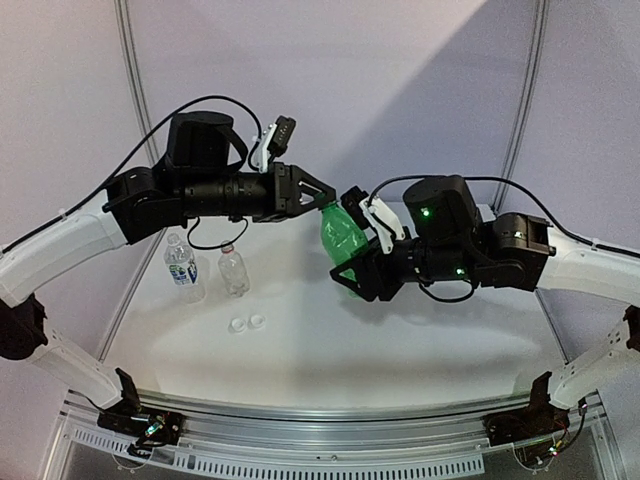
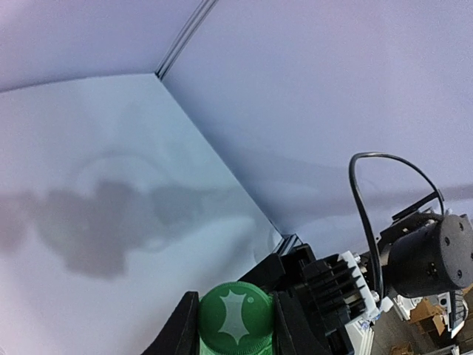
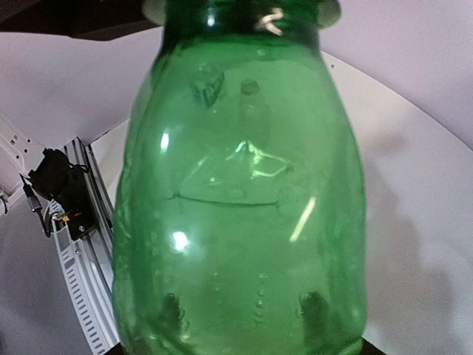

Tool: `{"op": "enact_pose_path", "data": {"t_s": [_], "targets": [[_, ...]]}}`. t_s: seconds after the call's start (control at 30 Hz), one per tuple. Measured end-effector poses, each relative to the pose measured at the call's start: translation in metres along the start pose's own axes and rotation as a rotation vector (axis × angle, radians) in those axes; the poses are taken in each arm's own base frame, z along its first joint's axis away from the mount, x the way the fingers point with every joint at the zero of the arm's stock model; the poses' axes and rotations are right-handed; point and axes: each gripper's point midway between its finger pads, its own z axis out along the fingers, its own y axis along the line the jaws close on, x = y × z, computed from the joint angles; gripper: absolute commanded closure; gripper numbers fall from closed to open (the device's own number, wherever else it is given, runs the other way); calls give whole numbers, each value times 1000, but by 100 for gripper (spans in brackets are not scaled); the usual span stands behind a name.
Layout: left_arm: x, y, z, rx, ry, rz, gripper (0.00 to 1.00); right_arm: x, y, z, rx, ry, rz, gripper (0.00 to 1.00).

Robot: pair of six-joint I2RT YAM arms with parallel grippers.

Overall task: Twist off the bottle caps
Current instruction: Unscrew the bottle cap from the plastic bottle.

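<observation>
The green bottle [image 1: 343,240] is held tilted in the air above the table, neck toward the left. My right gripper [image 1: 354,272] is shut on its lower body. In the right wrist view the bottle [image 3: 244,200] fills the frame and my fingers [image 3: 170,310] show as dark shapes through it. My left gripper [image 1: 324,206] is shut on the green cap [image 2: 236,316], one finger [image 2: 181,329] on each side. The labelled clear bottle [image 1: 183,266] and the shorter unlabelled one [image 1: 233,270] stand at the left, both with no cap on. Two white caps [image 1: 238,324] [image 1: 257,320] lie in front of them.
The white table [image 1: 420,340] has an aluminium rail [image 1: 330,455] along its near edge. White walls [image 1: 400,80] enclose the back and sides. A cable [image 2: 369,214] loops over the right arm's wrist in the left wrist view.
</observation>
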Motion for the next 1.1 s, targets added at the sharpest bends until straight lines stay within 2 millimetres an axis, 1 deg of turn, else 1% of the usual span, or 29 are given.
{"op": "enact_pose_path", "data": {"t_s": [0.07,0.17,0.33,0.6,0.8,1.0,1.1], "targets": [[6,5,3,-17,19,-23,85,8,-3,2,12,8,-6,100],[12,7,5,-23,37,-36,84,15,-4,2,8,0,-12,100],[15,3,6,-9,46,-37,82,17,-3,-2,-5,-18,-17,100],[18,-3,6,22,64,-19,75,18,2,-6,-49,-51,-11,100],[19,-10,5,54,67,5,61,17,6,-10,-76,-75,-10,100],[18,-25,-1,117,69,18,43,6,9,-16,-97,-126,-11,100],[20,-29,-5,131,72,27,34,-2,10,-22,-105,-158,-11,100]]}}
